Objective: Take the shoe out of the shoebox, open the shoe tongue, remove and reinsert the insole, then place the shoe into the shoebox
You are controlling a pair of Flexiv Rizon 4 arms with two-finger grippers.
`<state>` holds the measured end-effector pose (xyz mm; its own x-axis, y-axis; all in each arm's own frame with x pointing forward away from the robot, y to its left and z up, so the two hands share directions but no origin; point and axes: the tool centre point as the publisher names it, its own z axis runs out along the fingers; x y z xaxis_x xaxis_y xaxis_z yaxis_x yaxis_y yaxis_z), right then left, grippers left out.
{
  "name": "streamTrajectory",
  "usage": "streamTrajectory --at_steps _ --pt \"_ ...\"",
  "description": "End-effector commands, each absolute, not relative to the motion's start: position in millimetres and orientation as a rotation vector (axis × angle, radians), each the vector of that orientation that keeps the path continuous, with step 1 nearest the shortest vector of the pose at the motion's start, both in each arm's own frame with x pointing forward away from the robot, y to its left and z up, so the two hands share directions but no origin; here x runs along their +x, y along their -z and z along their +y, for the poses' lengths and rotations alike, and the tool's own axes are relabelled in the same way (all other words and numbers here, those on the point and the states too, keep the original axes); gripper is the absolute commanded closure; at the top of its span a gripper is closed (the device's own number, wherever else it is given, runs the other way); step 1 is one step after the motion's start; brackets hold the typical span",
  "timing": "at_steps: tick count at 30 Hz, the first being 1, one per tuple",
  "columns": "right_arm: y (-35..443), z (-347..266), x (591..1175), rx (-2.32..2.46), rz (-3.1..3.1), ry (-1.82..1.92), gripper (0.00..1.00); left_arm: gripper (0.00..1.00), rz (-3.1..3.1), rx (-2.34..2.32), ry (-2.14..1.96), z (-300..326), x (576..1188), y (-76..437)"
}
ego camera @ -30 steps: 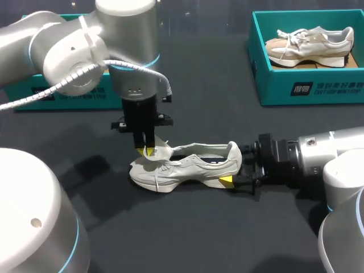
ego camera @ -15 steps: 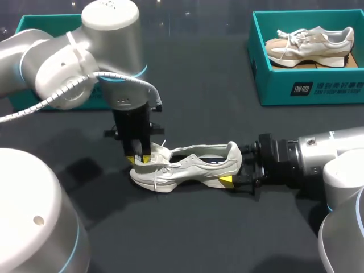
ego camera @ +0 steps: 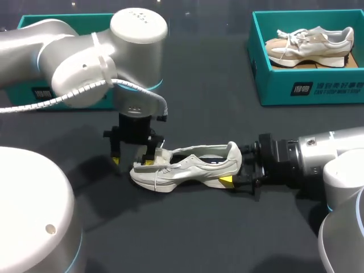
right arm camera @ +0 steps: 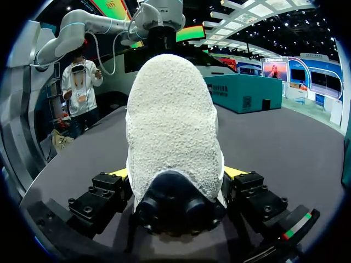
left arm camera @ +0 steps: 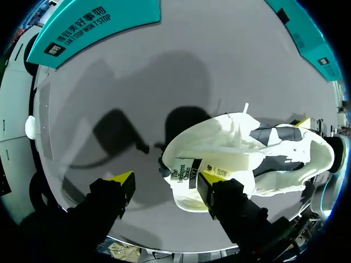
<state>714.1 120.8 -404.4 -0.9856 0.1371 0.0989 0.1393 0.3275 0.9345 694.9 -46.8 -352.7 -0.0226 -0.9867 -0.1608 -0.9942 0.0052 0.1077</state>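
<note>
Your left gripper (left arm camera: 167,179) hangs spread above the tongue (left arm camera: 192,164) of the cream low-top sneaker (ego camera: 193,168), gripping nothing, so the tongue may flop shut. Your right gripper (right arm camera: 175,172) pinches the heel (right arm camera: 173,109); a tug could twist it free.

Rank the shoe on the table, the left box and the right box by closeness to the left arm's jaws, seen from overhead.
1. Shoe on the table: its toe sits at the open left jaws.
2. Left box: behind them, table's left.
3. Right box: far right corner.
</note>
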Motion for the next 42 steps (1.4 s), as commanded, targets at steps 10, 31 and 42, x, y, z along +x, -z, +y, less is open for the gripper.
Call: streamTrajectory --at_steps 10,31,42 --pt "405 119 713 -0.269 -2.561 1.798 1.00 0.25 2.287 -2.117 -0.189 -41 701 307" --pt "405 119 713 -0.269 -2.561 1.798 1.00 0.67 3.013 -1.254 0.337 -125 711 200" --pt "405 119 713 -0.269 -2.561 1.798 1.00 1.00 3.260 -0.686 0.321 -155 703 191"
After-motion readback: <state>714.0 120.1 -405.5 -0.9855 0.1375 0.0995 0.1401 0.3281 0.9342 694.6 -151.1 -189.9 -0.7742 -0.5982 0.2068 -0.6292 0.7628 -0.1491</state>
